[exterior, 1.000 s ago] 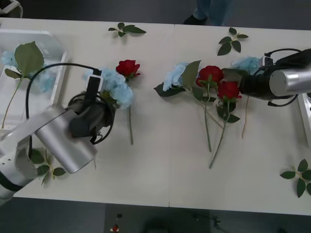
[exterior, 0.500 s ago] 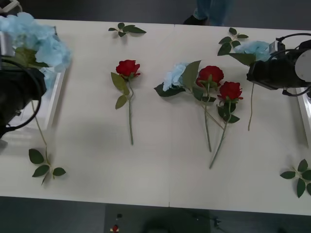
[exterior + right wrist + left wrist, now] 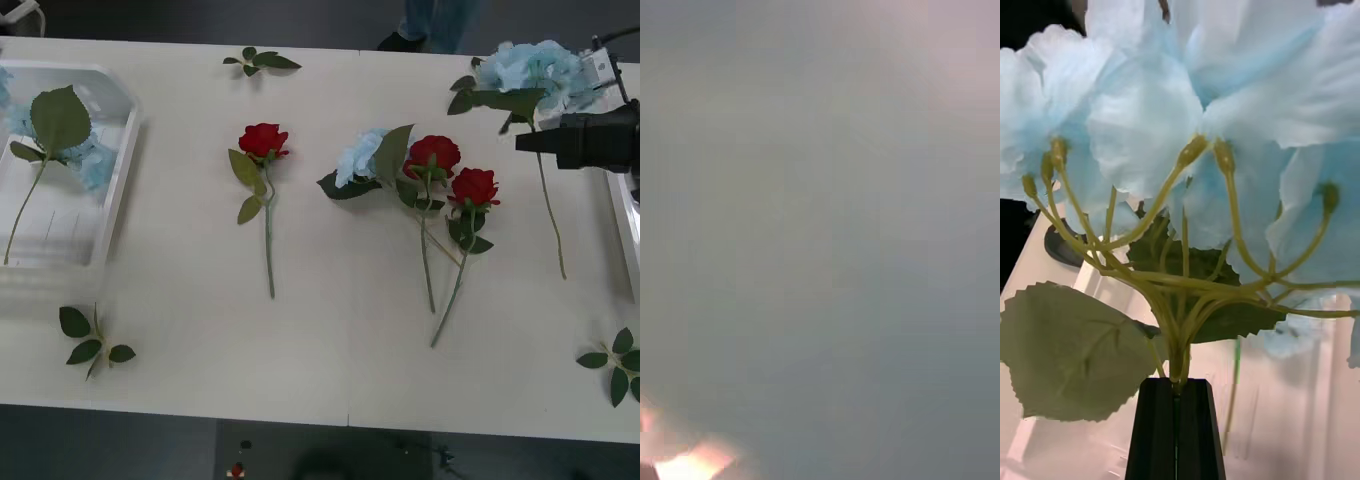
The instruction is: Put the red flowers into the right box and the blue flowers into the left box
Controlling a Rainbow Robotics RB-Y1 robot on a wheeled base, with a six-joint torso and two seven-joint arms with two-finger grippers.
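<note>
While we look across the table [image 3: 330, 330], the largest task item is the left box [image 3: 110, 215] at nine o'clock, already holding one of the blue flowers [image 3: 60, 140] with its big leaf. At three o'clock we see just a rim of the right box [image 3: 625, 235], and beside it our right gripper [image 3: 522, 143] carries a blue cluster [image 3: 540, 70] in the air, stem hanging toward the table; its fingers look clenched on that stem. Near the centre lie two red roses [image 3: 452, 172] tangled with another blue bloom [image 3: 358, 157], and a lone rose [image 3: 263, 139] sits toward ten o'clock. In the left wrist view our left gripper [image 3: 1178, 390] has its black fingers [image 3: 1157, 427] pressed tight on a blue flower stem [image 3: 1176, 352] above the translucent tray. We judge the main risk to be on the right: that blue flower hangs next to the wrong box, and releasing there would missort it. The slim stems could also slip or swing, and the tangled pair may drag a neighbour along.
</note>
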